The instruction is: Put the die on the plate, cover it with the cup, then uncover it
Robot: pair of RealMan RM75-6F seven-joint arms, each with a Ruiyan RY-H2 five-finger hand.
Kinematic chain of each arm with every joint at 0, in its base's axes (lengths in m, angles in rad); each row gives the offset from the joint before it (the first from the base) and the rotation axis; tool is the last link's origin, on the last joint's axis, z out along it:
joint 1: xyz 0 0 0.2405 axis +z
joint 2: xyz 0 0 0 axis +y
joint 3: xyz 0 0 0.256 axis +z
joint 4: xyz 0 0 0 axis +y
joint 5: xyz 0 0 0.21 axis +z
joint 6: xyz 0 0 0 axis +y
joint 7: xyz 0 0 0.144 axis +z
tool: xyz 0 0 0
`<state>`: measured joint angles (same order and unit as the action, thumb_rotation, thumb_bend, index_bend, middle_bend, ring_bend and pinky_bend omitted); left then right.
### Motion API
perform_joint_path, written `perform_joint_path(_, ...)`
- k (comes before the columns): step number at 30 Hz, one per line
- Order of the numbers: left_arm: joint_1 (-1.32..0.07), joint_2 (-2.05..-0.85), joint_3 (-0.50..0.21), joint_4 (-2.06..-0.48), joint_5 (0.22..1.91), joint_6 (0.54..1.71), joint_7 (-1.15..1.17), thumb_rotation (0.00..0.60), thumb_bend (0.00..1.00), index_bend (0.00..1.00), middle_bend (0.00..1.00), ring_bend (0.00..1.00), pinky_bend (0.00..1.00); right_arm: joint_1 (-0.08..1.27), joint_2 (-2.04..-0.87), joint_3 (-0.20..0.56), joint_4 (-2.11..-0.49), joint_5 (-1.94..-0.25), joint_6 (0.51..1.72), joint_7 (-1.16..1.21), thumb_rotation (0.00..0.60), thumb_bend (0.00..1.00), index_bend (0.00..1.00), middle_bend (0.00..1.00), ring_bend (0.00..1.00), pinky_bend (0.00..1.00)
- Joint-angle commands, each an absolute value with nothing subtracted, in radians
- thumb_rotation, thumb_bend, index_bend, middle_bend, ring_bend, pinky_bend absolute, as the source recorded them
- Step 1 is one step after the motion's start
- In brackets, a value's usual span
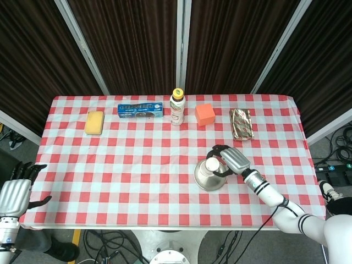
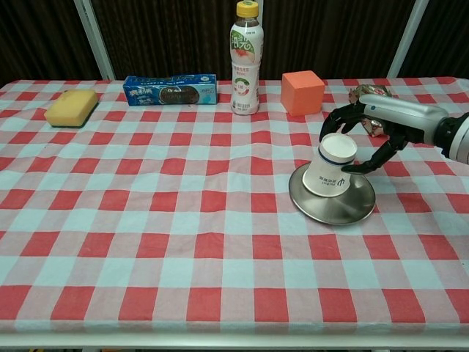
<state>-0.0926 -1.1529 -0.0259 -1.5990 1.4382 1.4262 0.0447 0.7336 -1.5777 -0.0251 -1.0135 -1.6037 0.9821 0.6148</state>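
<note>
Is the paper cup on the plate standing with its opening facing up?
No, the paper cup sits upside down on the plate, closed base upward.

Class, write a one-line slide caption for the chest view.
Right hand holds an upturned paper cup tilted on a metal plate.

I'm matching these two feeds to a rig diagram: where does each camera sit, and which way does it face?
Head view: high above the near edge, looking steeply down on the whole table; shows the left hand off the table's corner and the right hand with its arm.
Chest view: low at the near edge, looking across toward the curtains; shows only the right hand.
Both share the upturned cup on the plate, bottle, sponge and orange cube.
</note>
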Motion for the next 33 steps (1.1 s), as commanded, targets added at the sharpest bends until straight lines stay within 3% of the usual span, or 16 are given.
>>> perform_joint_path(1,-0.093,-1.154,-0.026,-1.599,1.437,1.424,0.047,0.6,0.0,0.18,0.2,0.1,0.05,0.73,-1.552,-0.073,-1.059,-1.671,1.013,0.649,0.6,0.3,0.52,0.37,0.18,0.21)
perform_joint_path(10,-0.092,-1.154,-0.027,-1.599,1.439,1.426,0.045,0.6,0.0,0.18,0.2,0.1,0.05,0.73,-1.595,-0.02,-0.989,-1.596,0.983,0.633,0.6,0.31,0.52,0.38,0.18,0.21)
perform_joint_path(18,-0.091,-1.157,-0.026,-1.597,1.433,1.421,0.045,0.6,0.0,0.18,0.2,0.1,0.05,0.722,-1.549,-0.091,-1.069,-1.693,1.045,0.658,0.6,0.31,0.52,0.39,0.2,0.21)
perform_joint_path(25,-0.09,-1.156,-0.027,-1.598,1.435,1.425,0.045,0.6,0.0,0.18,0.2,0.1,0.05,0.72,-1.575,-0.03,-1.03,-1.618,1.025,0.581,0.6,0.31,0.52,0.39,0.2,0.21)
perform_joint_path(33,-0.087,-1.157,-0.027,-1.594,1.443,1.431,0.039,0.6,0.0,0.18,0.2,0.1,0.05,0.687,-1.524,-0.022,-1.095,-1.627,1.113,0.589,0.6,0.31,0.52,0.39,0.2,0.21)
